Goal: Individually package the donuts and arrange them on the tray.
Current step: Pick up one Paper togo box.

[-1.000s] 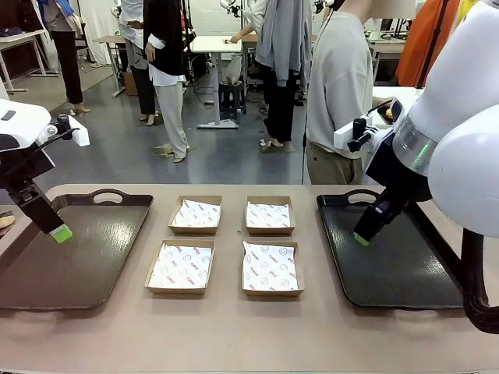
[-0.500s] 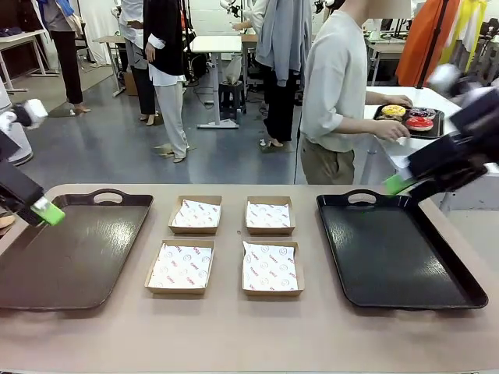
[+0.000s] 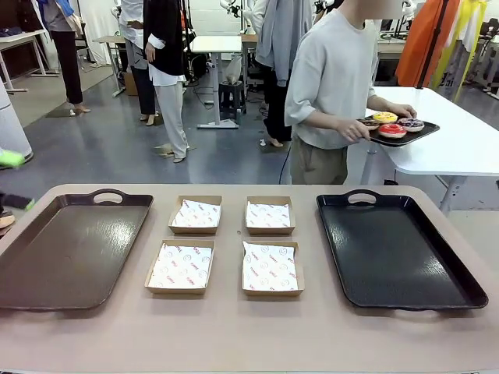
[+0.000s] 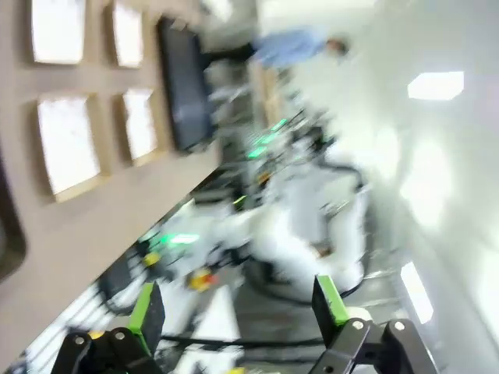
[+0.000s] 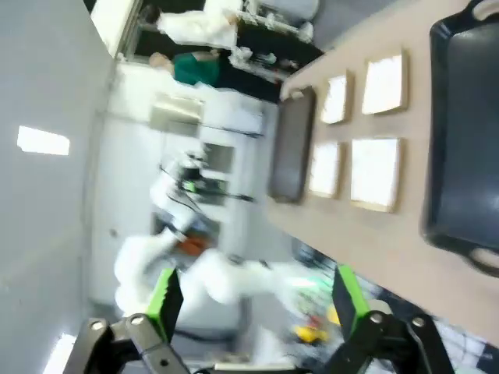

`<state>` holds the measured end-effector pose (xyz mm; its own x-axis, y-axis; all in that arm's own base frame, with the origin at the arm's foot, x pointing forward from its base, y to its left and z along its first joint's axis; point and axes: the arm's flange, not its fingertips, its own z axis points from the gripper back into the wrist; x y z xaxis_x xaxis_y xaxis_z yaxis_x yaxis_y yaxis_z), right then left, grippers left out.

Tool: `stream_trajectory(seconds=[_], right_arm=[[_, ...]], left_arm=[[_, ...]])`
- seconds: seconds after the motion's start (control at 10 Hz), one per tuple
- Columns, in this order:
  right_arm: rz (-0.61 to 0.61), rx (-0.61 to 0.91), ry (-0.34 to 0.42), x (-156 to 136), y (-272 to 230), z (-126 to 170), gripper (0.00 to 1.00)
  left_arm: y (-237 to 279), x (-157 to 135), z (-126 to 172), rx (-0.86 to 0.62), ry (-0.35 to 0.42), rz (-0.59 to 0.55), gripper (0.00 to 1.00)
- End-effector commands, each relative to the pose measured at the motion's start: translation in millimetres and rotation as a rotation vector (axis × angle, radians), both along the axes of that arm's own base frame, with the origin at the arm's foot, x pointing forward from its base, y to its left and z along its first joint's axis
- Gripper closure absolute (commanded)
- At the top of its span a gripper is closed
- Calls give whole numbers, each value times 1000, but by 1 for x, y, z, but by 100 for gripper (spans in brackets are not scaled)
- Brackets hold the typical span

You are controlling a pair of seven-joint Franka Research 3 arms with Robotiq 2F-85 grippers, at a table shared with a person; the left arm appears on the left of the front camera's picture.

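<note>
Beige desk (image 3: 234,335) carries a brown tray (image 3: 70,257) on the side of the left fingers (image 4: 329,300), a black tray (image 3: 394,249) on the side of the right fingers (image 5: 348,300), and between the trays four cardboard boxes (image 3: 182,266) lined with printed paper. Beyond the desk's far edge, well apart from both arms' fingers, a person (image 3: 331,70) holds a small tray (image 3: 421,129) bearing the donuts (image 3: 392,129): yellow, red, sprinkled and dark. Both pairs of fingers stand released, spread wide with nothing between them; in each wrist view the desk lies far beyond the fingertips, blurred.
</note>
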<state>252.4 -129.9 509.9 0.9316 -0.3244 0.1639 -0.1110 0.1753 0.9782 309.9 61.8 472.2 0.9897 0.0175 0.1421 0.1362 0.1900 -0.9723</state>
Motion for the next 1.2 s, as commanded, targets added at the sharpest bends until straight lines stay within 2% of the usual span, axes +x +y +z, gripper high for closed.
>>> stream_trajectory(seconds=[0.0,0.2,0.5,0.8,1.1], right_arm=[[-115,227,54,-17,45,-42,0],[-84,133,86,-16,36,-52,0],[-14,-78,162,-16,30,-74,0],[50,-163,160,-22,23,-95,0],[50,-133,115,-24,23,-111,0]], left_arm=[[13,0,-10,-86,34,143,0],[29,-4,-18,-8,61,178,0],[37,-1,-43,99,115,144,0],[48,-2,-74,145,144,134,0],[54,-4,-90,133,135,144,0]])
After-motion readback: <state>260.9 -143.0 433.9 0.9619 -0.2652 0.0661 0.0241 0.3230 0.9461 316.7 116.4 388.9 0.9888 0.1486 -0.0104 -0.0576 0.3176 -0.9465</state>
